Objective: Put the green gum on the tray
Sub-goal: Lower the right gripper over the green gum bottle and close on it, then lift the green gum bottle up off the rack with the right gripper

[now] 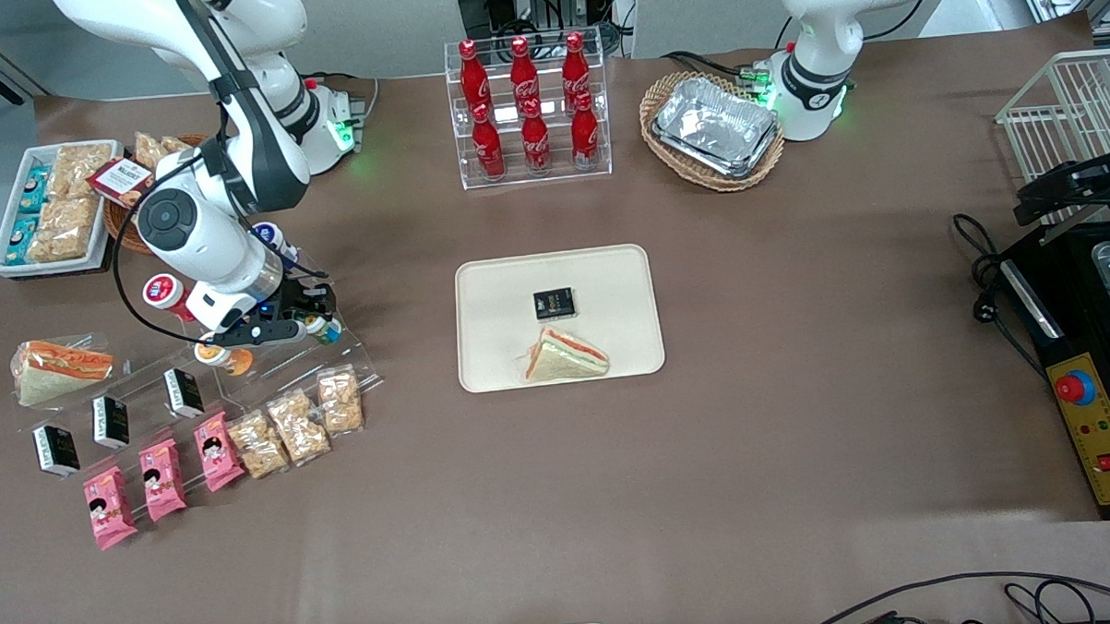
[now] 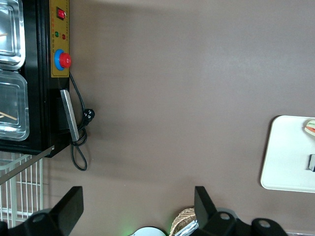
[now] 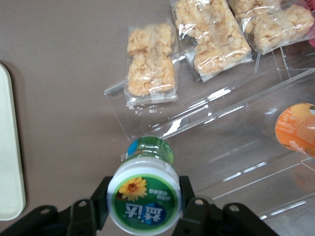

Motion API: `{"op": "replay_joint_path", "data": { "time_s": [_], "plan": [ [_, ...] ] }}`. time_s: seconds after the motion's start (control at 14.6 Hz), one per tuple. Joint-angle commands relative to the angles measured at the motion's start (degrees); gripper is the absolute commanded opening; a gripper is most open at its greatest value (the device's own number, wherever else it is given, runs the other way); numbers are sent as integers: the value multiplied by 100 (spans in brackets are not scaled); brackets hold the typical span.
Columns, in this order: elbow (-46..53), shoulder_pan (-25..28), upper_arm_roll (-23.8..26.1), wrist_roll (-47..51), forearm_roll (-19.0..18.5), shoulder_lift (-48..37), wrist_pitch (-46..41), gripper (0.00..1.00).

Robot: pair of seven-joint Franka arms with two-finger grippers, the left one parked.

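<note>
A brown table (image 1: 709, 491) fills the scene. Nearest the front camera, pink snack packs (image 1: 159, 480) and puffed-rice bags (image 1: 296, 425) rest on a clear acrylic stand (image 1: 353, 356). Just above that stand's upper step, the gripper (image 3: 142, 209) has its jaws clamped on the green gum (image 3: 142, 199), still resting on the shelf. The cream tray (image 1: 499, 295), well apart toward the table's middle, carries a sandwich (image 1: 564, 356) and a black packet (image 1: 554, 303).

Even overhead light falls on the brown table (image 1: 799, 433), casting soft shadows under the arm; glare streaks the clear acrylic stand (image 3: 236, 137), and the green gum (image 3: 142, 196), clamped in the gripper (image 3: 142, 209), sits slightly soft in close focus
</note>
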Motion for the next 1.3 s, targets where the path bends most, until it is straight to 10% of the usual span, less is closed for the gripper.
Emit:
{"op": "replay_joint_path", "data": {
  "time_s": [0.0,0.82,1.23],
  "plan": [
    [114,36,-36,-77,59,-60,14,36],
    [3304,-228,-89,-613,128,-113,-3913,37],
    [2973,798,43,720,383,-25,-3575,37]
  ]
}}
